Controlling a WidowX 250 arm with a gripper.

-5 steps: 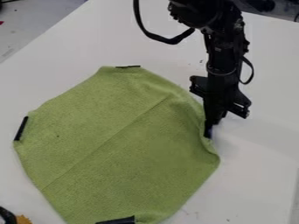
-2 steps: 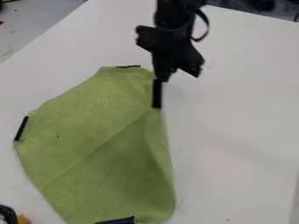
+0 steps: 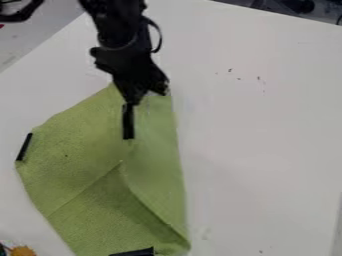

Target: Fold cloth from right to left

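Observation:
The black gripper (image 3: 132,102) hangs over the upper part of the green cloth (image 3: 80,150), shut on the cloth's right-hand edge, where a black strip (image 3: 128,122) hangs just under the fingertips. That edge is lifted and drawn leftward, so a flap of cloth (image 3: 157,150) doubles over the middle, with a crease slanting down toward the lower right. Dark strips mark the cloth's left corner and its bottom edge. The upper edge is partly hidden behind the gripper.
The white table (image 3: 267,135) stretches right of the cloth. An orange and black object (image 3: 21,250) sits at the bottom left corner. Dark items lie beyond the table's top right edge.
My gripper has travelled left and up from the cloth's right side, carrying the edge with its black strip. The right side has come off the table and now lies partly over the cloth.

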